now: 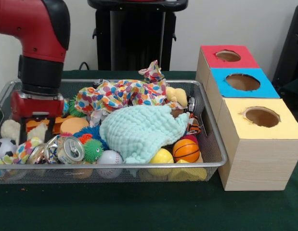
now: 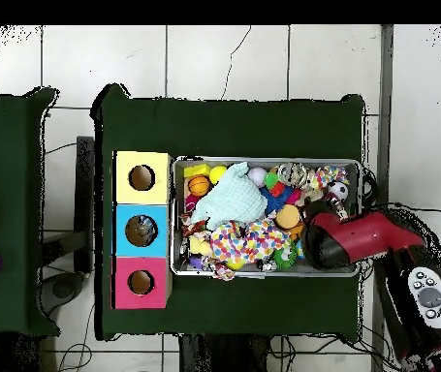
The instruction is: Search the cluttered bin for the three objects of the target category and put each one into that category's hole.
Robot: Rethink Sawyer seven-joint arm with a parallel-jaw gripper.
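A wire mesh bin holds a heap of toys and cloths. My gripper reaches down into the bin's left end, over orange pieces, and its tips are hidden among the clutter. Near the front lie a crushed drink can, a green spiky ball, a baseball, a yellow ball and a small basketball. A soccer ball sits at the front left corner. In the overhead view the arm covers the right end of the bin.
A mint green cloth and a polka-dot cloth cover the bin's middle. Right of the bin stand three boxes with top holes: red, blue, yellow. Overhead they are yellow, blue, red.
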